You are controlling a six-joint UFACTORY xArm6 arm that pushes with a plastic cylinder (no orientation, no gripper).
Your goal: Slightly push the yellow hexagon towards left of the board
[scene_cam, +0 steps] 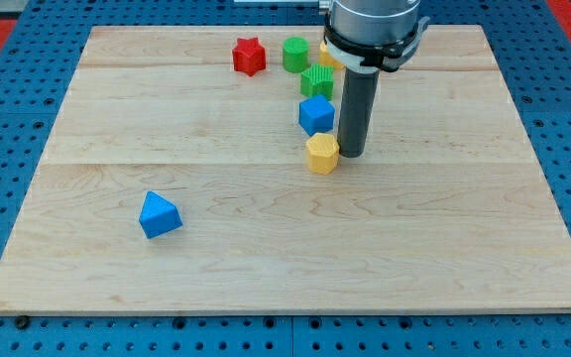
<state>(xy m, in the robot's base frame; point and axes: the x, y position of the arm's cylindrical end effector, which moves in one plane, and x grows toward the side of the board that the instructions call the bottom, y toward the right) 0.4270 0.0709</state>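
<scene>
Nearest us: blue triangle block (pixel 159 215) alone, toward board's (pixel 266 268) lower left. Mid-board: yellow hexagon (pixel 322 153), our tip (pixel 352 155) just at its right side, seemingly touching. No pincer on our rod. Behind hexagon: blue cube (pixel 316 114), then green ridged block (pixel 317 81). Farthest: red star (pixel 249 56), green cylinder (pixel 295 54), yellow piece (pixel 325 55) mostly hidden behind arm.

Pretty bright, even overhead light here, no harsh glare on the wooden board (pixel 266 248). Blocks only throw small soft shadows right at their bases. Everything's reasonably sharp, just a bit soft overall from low resolution.
</scene>
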